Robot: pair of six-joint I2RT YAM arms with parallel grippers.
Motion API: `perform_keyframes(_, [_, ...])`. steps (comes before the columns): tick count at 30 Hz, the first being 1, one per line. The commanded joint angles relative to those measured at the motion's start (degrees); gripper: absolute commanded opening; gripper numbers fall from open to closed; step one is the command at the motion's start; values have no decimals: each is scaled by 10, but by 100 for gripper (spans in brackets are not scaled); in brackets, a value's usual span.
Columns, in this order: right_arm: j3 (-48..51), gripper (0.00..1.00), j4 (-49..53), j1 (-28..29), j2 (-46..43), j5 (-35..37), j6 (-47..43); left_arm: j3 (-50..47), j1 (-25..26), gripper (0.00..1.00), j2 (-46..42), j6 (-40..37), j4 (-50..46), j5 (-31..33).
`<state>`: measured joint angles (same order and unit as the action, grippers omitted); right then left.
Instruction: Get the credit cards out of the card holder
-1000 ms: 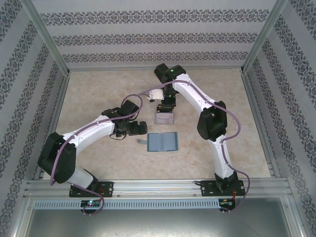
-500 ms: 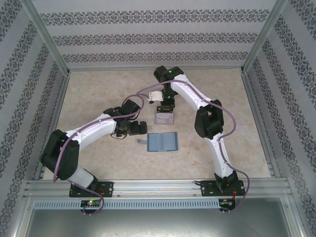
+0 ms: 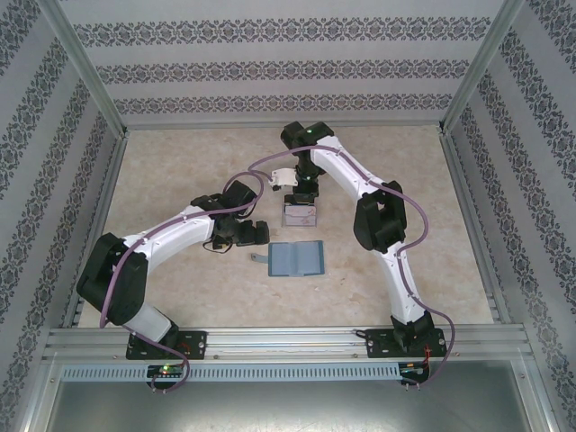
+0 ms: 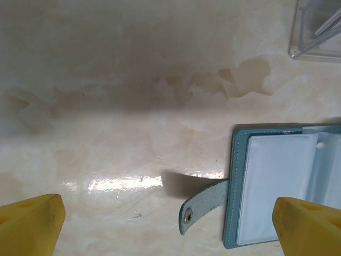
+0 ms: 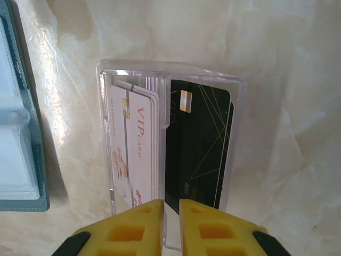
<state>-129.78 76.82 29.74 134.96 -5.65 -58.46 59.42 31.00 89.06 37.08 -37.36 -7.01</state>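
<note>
Teal-blue and lying open like a book, the card holder [image 3: 296, 259] rests flat on the pale marbled counter [image 3: 180, 171], its grey-blue inside turned up. Its clear sleeves look pale and blank in the left wrist view; whether a card sits in them I cannot tell. The strap tab [image 4: 200, 208] sticks out from the holder's left edge, snap stud showing, its tip lifted a little off the counter and casting a shadow.

Just beyond the card holder, on the side away from the arm bases and apart from it, stands a clear plastic tray [image 5: 170, 72]. The credit cards are in that tray. The black card [image 5: 197, 149], with a gold chip and thin gold lines, fills the compartment farther from the holder. The pale cards [image 5: 133, 144], the top one printed VIP, are stacked in the compartment nearer the holder.

The right claw [image 5: 171, 213] hangs over the tray's rim beyond the card holder. Its yellow fingers are parted by a narrow slit with nothing caught between them.

The left claw [image 4: 169, 226] sits low on the holder's strap side, spread wide and released, gripping nothing. One yellow fingertip [image 4: 306, 226] overlaps the holder's left page and the other is well clear of it.
</note>
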Motion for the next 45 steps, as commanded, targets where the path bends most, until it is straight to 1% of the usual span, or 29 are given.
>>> perform_keyframes(1, [-22, 17, -2, -4, 7, 12, 6, 17, -7, 100, 3, -4, -22, 9])
perform_keyframes(4, [-25, 18, -6, -6, 3, 14, 11, 15, -7, 100, 3, -6, -20, 14])
perform_keyframes(5, [-24, 20, -11, -6, -1, 13, 16, 16, -7, 100, 4, -8, -20, 17])
perform_keyframes(7, [-13, 24, -28, -10, -12, 13, 30, 17, -8, 100, 5, -11, -19, 26])
perform_keyframes(10, [43, 33, -84, -13, -45, 15, 52, 16, -14, 100, 4, -19, -15, 42])
perform_keyframes(11, [69, 38, -106, -13, -60, 16, 58, 16, -16, 100, 3, -22, -13, 48])
perform_keyframes(13, [113, 51, -141, -13, -84, 16, 66, 15, -20, 100, 1, -28, -9, 55])
perform_keyframes(14, [133, 72, -156, -13, -97, 14, 69, 13, -22, 100, 0, -33, -4, 58])
perform_keyframes(15, [149, 97, -170, -13, -107, 11, 74, 11, -25, 100, -1, -37, 2, 62])
perform_keyframes(22, [268, 98, -257, -15, -180, 3, 129, 4, -43, 100, 6, -58, 31, 79])
perform_keyframes(26, [354, 98, -332, -16, -233, -2, 184, 6, -54, 100, 17, -72, 52, 93])
perform_keyframes(29, [410, 98, -390, -18, -271, -3, 233, 11, -62, 100, 27, -86, 64, 117])
perform_keyframes(35, [553, 98, -536, -25, -359, 27, 345, 15, -70, 100, 31, -116, 75, 224])
perform_keyframes(38, [618, 98, -598, -37, -393, 62, 383, 9, -76, 100, 27, -138, 85, 287])
perform_keyframes(42, [699, 98, -675, -64, -432, 101, 433, -9, -87, 100, 24, -162, 105, 391])
perform_keyframes(45, [759, 98, -742, -90, -461, 122, 472, -26, -99, 100, 18, -174, 127, 436])
